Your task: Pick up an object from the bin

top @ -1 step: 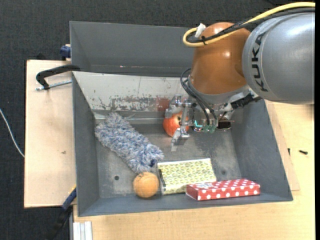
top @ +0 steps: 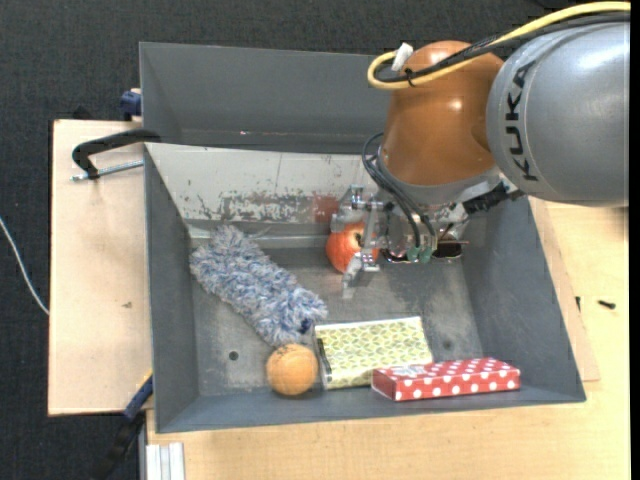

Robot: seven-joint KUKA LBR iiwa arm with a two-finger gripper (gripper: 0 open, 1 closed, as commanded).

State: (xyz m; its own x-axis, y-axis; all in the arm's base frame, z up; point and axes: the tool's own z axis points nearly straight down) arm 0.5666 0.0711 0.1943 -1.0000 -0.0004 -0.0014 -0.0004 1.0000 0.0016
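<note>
A red-orange round thing [top: 343, 249], much like a tomato, lies at the back of the bin [top: 260, 173], close under the rear wall and right of its middle. It is the thing nearest the gripper [top: 368, 260], which stands low over the floor just to its right, touching it or very nearly so. Whether the gripper is open or closed, and whether it has any hold on the round thing, cannot be told, since the orange wrist cover [top: 440, 118] and its cables overhang it. Being nearest, the round thing is the likely candidate for the pick. To do this well, the gripper should be centred over the widest part rather than beside it, descend past the bulge, and close gently, since a smooth round body probably rolls toward the wall, where room is scant. Well apart lie a fuzzy blue-and-white duster [top: 255, 286], to the left, and, toward the front, an orange ball [top: 292, 370], a yellow-green patterned box [top: 372, 350] and a red box with white dots [top: 447, 379]; none should hinder a straight lift.
</note>
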